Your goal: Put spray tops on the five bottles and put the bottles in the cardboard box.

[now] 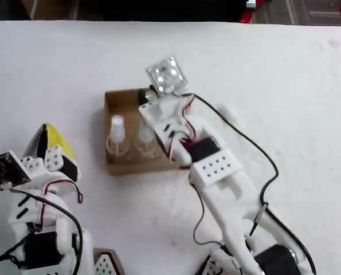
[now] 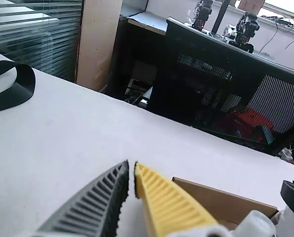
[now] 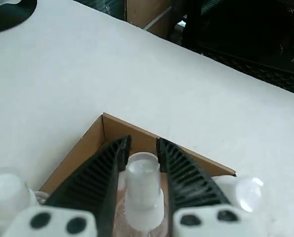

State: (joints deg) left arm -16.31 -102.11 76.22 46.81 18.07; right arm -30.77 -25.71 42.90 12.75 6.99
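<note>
Between the fingers of the right claw point(image 3: 143, 143) a bottle point(image 3: 142, 207) is standing upright. The claw is gripping its spray top point(image 3: 143, 170) from both sides, clamped on it as far as I am making out, with no clear gap on either side. Right under the claw, the bottle is sitting inside the box point(image 3: 90, 148), close to the corner just ahead of the fingertips. Just beside the claw, a second bottle point(image 1: 117, 137) with its top on is standing in the same box, near the gripped one but apart from it. Well away from the claw, across the table point(image 1: 273, 69), the left claw point(image 2: 131, 173) is resting with its grey and yellow fingers together, holding nothing.

I am judging the release to be the risky part. If I am opening before the bottle is resting flat on the box floor, it is likely tipping into its neighbour and toppling both. If I am lifting while a finger is dragging on the spray top, I am risking pulling the top loose or hauling the bottle back out. The arm is also hanging low over the box wall, so a careless retreat is liable to shove the box.
</note>
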